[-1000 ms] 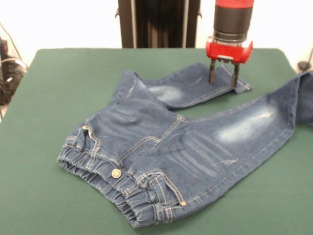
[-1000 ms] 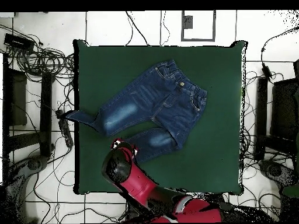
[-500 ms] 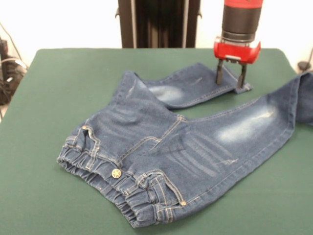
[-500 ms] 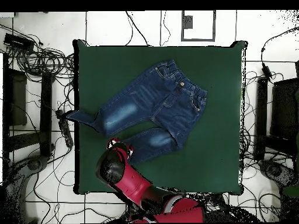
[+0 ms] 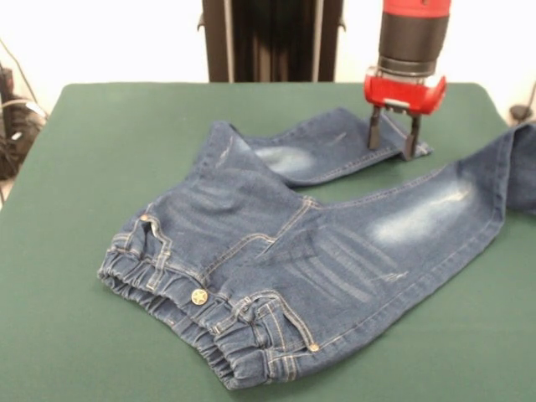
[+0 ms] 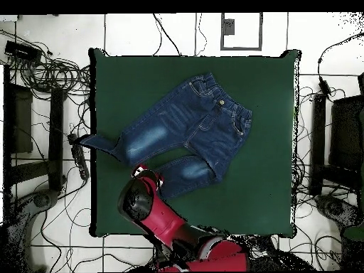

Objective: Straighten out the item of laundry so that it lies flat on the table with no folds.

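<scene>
The gripper stands with its two dark fingers parted, grasping nothing, their tips down at the hem of one leg of the jeans; whether they press the cloth is hard to tell. The jeans are blue denim with tan stitching, a gathered waistband, a brass star button and whitish faded thighs; they lie rumpled across the middle of the green felt-like table; the other leg runs over the table's edge, its end cut off.
</scene>
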`<action>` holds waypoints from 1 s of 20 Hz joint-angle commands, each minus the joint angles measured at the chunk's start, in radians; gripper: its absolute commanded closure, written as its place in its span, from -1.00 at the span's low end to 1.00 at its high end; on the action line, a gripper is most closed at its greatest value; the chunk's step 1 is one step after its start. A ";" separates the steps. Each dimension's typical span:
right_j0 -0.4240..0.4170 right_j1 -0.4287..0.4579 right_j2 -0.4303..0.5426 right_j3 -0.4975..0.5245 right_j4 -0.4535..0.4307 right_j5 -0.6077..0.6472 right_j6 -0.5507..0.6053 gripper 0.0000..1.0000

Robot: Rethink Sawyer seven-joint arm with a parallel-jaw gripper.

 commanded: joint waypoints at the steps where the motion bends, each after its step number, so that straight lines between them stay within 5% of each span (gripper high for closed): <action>1: 0.026 0.049 -0.010 -0.122 0.002 0.053 0.264 -1.00; 20: -0.048 -0.013 -0.044 -0.037 -0.117 0.159 0.257 -1.00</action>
